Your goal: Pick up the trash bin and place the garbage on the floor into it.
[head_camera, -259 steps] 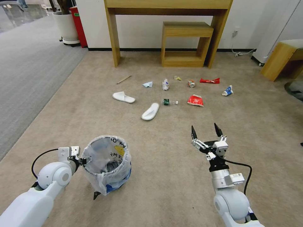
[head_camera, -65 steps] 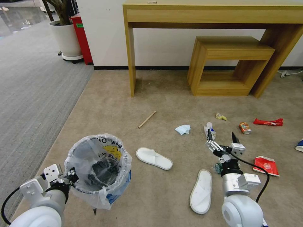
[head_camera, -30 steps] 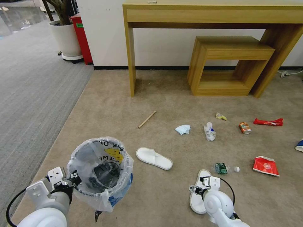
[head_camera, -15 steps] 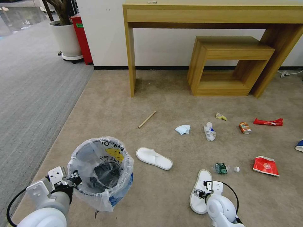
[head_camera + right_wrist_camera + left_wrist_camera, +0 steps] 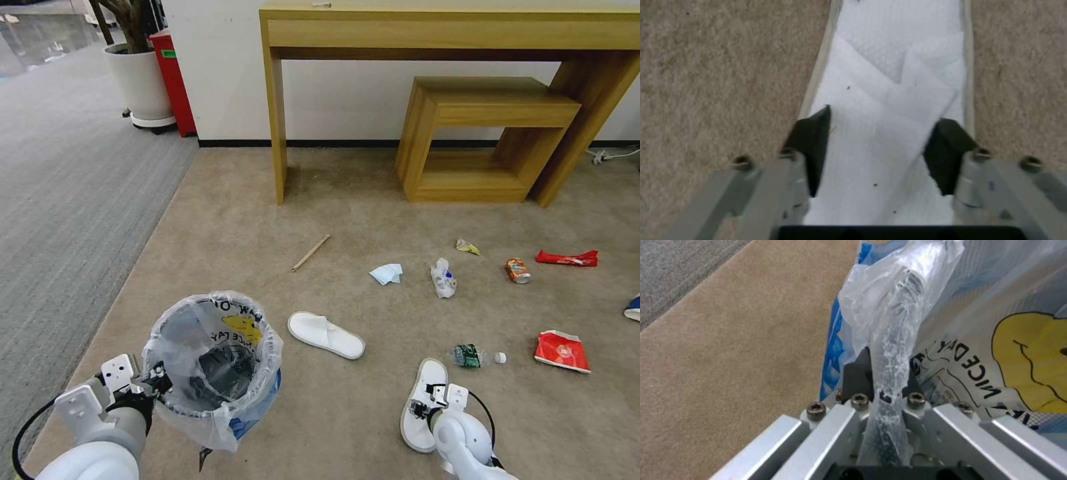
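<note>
My left gripper pinches the round bin's crinkly bagged rim, low left above the short-pile floor. My right gripper, fingers spread, straddles the flat white slipper, empty.

**Left claw clamped at the near left, right claw spread low at the near right**

The left arm reaches in from the near-left corner, its white rounded wrist bent so that the left claw points right. In the left wrist view the left claw has its dark fingers drawn together, pinching a rim between them. The right arm comes in from the near right, its elbow joint raised and the wrist turned downward toward the floor. The right claw sits low; in the right wrist view the right claw has its two black fingertips set well apart, one at either side.
</note>
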{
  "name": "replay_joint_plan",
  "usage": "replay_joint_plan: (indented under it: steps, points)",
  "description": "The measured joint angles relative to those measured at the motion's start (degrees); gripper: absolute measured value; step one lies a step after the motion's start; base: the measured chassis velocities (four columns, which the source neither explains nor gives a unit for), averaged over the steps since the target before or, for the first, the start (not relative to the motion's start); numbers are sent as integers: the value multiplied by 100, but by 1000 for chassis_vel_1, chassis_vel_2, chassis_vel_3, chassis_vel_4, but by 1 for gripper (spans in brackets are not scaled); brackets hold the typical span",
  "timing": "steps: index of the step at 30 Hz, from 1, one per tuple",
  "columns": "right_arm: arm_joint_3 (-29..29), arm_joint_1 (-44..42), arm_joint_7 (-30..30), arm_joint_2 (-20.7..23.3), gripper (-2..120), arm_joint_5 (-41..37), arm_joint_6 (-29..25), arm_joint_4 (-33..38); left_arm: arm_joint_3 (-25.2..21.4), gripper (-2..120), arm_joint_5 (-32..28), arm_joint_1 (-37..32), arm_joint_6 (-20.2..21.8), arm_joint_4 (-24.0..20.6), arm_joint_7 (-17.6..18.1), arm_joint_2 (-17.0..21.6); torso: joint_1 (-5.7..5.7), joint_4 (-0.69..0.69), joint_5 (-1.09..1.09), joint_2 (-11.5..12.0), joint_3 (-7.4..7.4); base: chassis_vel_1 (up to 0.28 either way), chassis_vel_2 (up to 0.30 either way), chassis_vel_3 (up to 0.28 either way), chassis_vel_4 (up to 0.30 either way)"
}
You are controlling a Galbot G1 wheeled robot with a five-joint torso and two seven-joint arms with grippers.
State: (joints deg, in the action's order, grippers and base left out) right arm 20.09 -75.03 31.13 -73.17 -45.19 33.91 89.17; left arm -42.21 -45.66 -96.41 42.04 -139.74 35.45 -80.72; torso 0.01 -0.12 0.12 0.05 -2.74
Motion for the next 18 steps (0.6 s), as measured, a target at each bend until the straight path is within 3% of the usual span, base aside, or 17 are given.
replay_joint_plan:
  steps: [2, 5, 9, 12, 14, 18]
  points:
    - [0, -2, -4, 2, 41, 14, -3, 0, 2, 0, 2, 0, -1, 0, 0, 0, 0, 0, 0, 0, 0, 0, 0, 0, 0]
    - [-1, -13, -58, 7, 24, 137, -80, -26, 54, 0, 45, -4, -5, 7, -1, -14, 0, 0, 0, 0, 0, 0, 0, 0, 0]
    - [0, -19, -91, 9, 14, 212, -143, -56, 62, 0, 57, 1, -5, 12, -1, -11, 0, 0, 0, 0, 0, 0, 0, 0, 0]
    - [-14, -25, -151, 13, 1, 365, -285, -80, 70, 0, 65, 11, -6, 22, -1, -2, 0, 0, 0, 0, 0, 0, 0, 0, 0]
    - [-21, -31, -183, 16, 0, 420, -353, -78, 77, 0, 69, 12, -6, 29, -1, -2, 0, 0, 0, 0, 0, 0, 0, 0, 0]
    - [-81, -105, -506, 48, 0, 722, -988, 89, 115, 0, 91, 28, -11, 79, -1, -22, 0, 0, 0, 0, 0, 0, 0, 0, 0]
